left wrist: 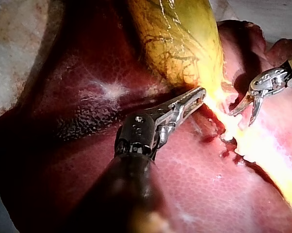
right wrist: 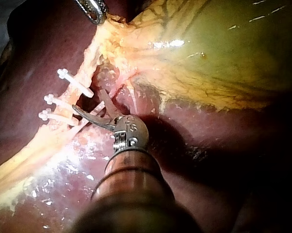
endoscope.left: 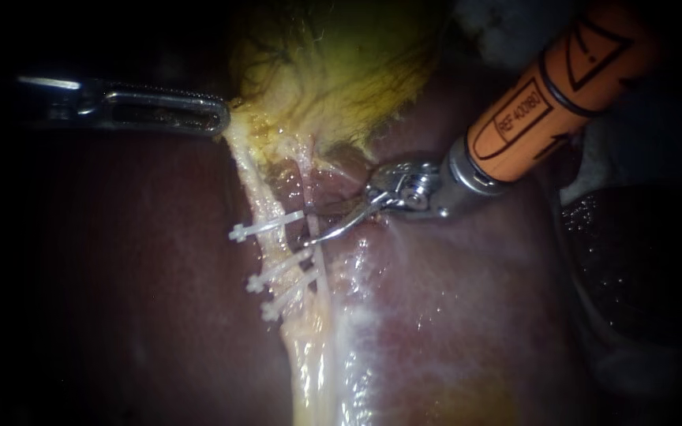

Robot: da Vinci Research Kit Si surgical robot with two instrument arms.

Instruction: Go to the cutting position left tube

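The left tube is a pale strand running down from the yellow-green gallbladder over the liver. Three white clips cross it: a top clip, a middle clip and a bottom clip. My right instrument, on an orange shaft, has its curved blades open at the tube's right edge, between the top and middle clips. The right wrist view shows the same open blades. My left instrument is shut on the gallbladder's lower edge and holds it to the left.
A thinner pale strand runs just right of the clipped tube. Glistening pale tissue continues downward over the liver. A darker lobe lies at the right, and white cloth shows behind the orange shaft.
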